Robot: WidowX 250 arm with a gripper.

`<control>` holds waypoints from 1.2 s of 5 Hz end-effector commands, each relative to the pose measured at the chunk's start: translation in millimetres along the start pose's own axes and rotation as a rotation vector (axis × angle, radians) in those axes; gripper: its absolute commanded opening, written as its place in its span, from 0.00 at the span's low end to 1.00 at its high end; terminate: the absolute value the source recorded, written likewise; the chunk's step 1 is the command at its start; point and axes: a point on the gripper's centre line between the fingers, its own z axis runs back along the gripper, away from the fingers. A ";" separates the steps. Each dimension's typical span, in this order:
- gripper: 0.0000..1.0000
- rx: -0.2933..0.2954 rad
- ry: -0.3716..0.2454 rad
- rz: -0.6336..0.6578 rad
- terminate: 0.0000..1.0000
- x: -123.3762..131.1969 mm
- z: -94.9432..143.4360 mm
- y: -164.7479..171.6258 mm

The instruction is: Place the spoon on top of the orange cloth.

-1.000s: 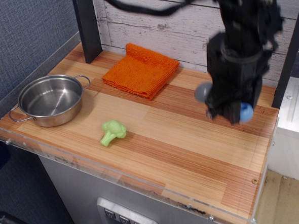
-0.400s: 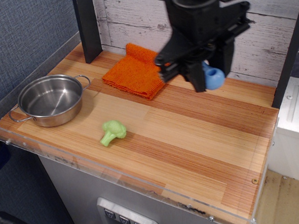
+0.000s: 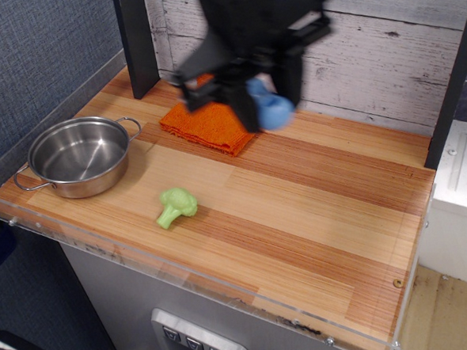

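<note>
The gripper point(image 3: 249, 103) hangs over the orange cloth point(image 3: 210, 122) near the tabletop's point(image 3: 315, 210) back edge, closed on the spoon point(image 3: 267, 109), which looks light, stiff and slippery plastic, best pinched by its stubby blue handle.

- We see a wooden tabletop point(image 3: 299, 211) of striped light and reddish planks, edged by a clear plastic rim point(image 3: 183, 265).
- Behind it we find a whitewashed plank wall point(image 3: 384, 47), worn and knotted.
- To the left we have a blue-grey textured wall point(image 3: 28, 53).
- A dark upright post point(image 3: 135, 38) stands at the back left corner.
- Below the top we see a grey cabinet front point(image 3: 131, 308).
- At lower right we glimpse pale wood flooring point(image 3: 448, 312).
</note>
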 end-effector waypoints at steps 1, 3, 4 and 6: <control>0.00 -0.026 -0.077 0.070 0.00 78.8 1.5 -14.4; 0.00 0.028 -0.077 0.133 0.00 117.4 -42.1 -18.6; 0.00 0.060 -0.082 0.146 0.00 124.7 -62.8 -17.1; 0.00 0.090 -0.094 0.172 0.00 139.2 -88.2 -10.8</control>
